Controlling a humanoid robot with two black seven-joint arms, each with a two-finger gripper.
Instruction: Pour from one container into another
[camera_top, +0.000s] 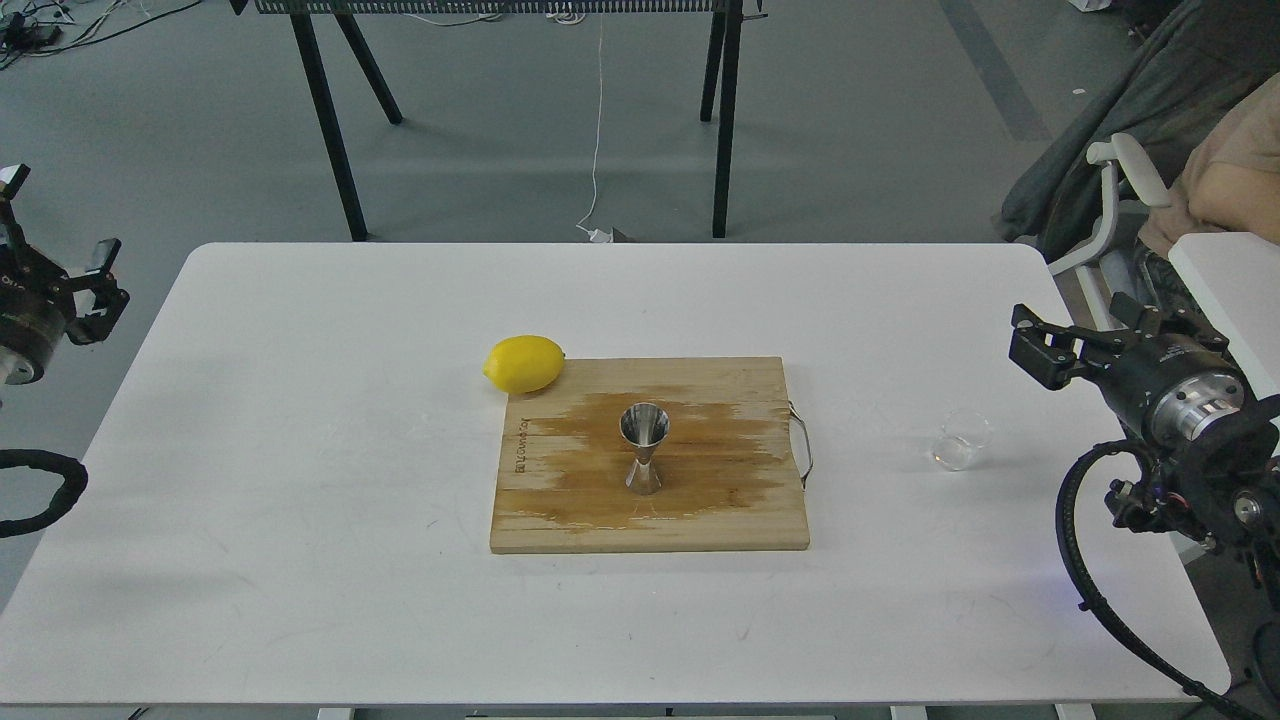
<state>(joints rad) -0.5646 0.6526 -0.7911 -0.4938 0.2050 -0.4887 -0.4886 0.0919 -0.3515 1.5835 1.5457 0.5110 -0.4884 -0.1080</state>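
Dark writing runs along the left edge of the cutting board (650, 460), too small for us to read. Our jigger (644, 448) stands upright mid-board; the glass cup (961, 440) sits on the table (300, 450) to its right. Our left gripper (55, 240) hovers off the table's left edge, fingers wide. Our right gripper (1065, 335) hangs just beyond the cup, fingers apart, empty.
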